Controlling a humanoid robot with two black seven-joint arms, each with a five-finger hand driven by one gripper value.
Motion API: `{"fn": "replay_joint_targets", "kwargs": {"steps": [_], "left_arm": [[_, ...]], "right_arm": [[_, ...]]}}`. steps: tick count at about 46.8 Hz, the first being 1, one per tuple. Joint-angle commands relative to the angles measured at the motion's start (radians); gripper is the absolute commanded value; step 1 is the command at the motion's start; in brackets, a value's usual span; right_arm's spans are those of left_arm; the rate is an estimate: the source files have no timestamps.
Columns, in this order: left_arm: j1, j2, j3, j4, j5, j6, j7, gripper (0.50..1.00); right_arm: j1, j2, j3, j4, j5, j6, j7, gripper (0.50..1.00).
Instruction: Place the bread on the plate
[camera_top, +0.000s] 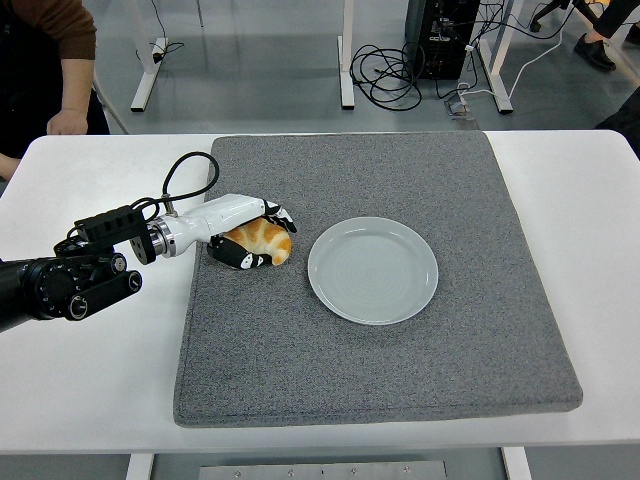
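A golden croissant (262, 240) lies on the grey mat (380, 340), left of the empty white plate (372, 269). My left hand (258, 233) comes in from the left and is closed around the croissant: the fingers (276, 213) curl over its top and the thumb (238, 259) presses under its near side. The croissant rests on the mat, a short gap from the plate's left rim. The right arm is out of view.
The mat covers most of the white table (90, 380). A person's arm and hand (66, 120) rest at the table's far left corner. Cables and desk legs lie on the floor beyond the table.
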Motion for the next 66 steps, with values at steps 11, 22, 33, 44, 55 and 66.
{"fn": "replay_joint_targets", "kwargs": {"steps": [11,22,33,44,55,66], "left_arm": [[-0.006,0.002,0.005,0.000,0.007,-0.013,-0.005,0.500],[-0.015,0.003,0.024,0.000,0.007,-0.013,-0.011,0.500],[-0.046,0.034,0.030,-0.002,0.007,-0.015,-0.011,0.500],[-0.121,0.100,0.030,-0.002,0.007,-0.047,-0.012,0.500],[-0.216,0.143,0.028,0.000,-0.003,-0.067,-0.014,0.500],[-0.290,0.150,0.022,0.089,-0.013,-0.107,-0.014,0.500]], "right_arm": [[0.000,0.000,0.000,0.000,0.000,0.000,0.000,1.000],[0.000,0.000,0.000,0.000,0.000,0.000,0.000,1.000],[0.000,0.000,0.000,0.000,0.000,0.001,0.000,1.000],[0.000,0.000,0.000,0.000,0.000,0.000,0.000,1.000],[0.000,0.000,0.000,0.000,0.000,0.000,0.000,1.000],[0.000,0.000,0.000,0.000,0.000,0.000,0.000,1.000]]}}
